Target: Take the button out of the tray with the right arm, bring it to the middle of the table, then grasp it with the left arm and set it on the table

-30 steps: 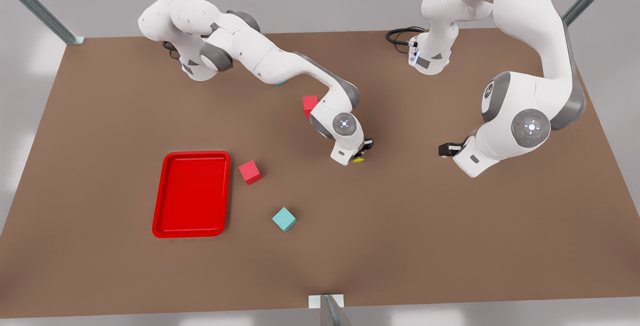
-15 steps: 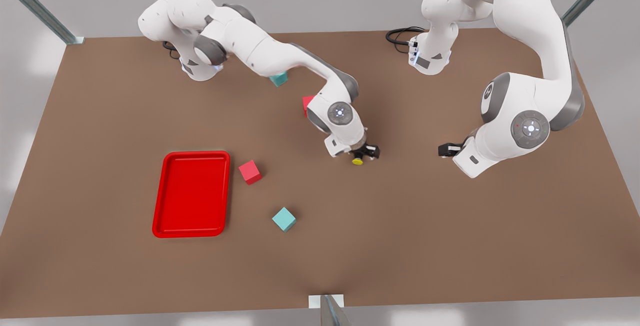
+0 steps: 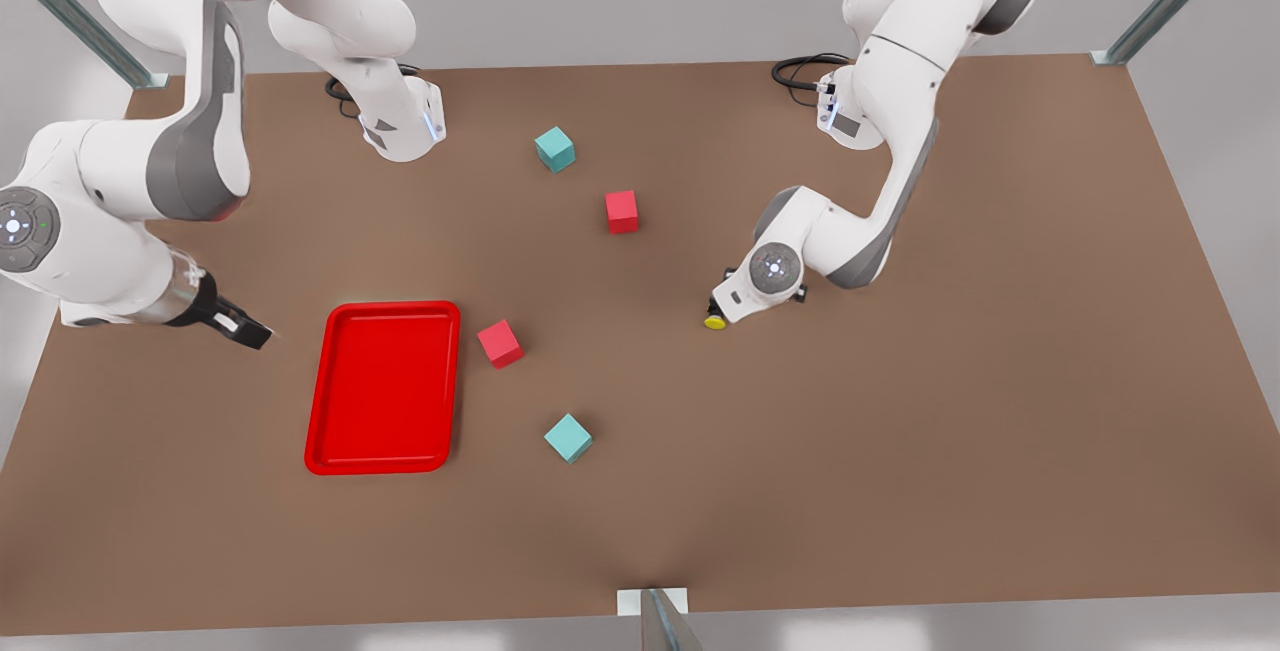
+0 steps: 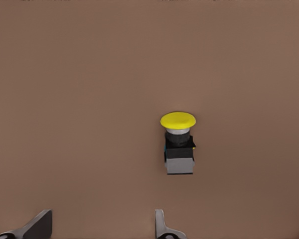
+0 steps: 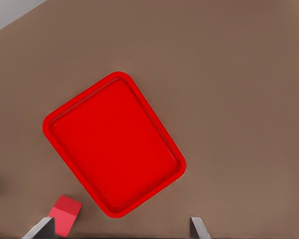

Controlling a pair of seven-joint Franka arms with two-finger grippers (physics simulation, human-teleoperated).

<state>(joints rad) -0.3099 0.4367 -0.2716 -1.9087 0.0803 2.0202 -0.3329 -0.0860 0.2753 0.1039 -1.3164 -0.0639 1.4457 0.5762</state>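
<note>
the left claw, fingers apart, hovers just above the button lying on the tabletop. the right claw, fingers apart, waits near the tray.

Open brown table around the button, cubes and tray set off to the sides

The button lies on bare table, the left gripper close over it with fingers spread. The nearest red cube, the tray and the right gripper are well apart toward the front view's left.
</note>
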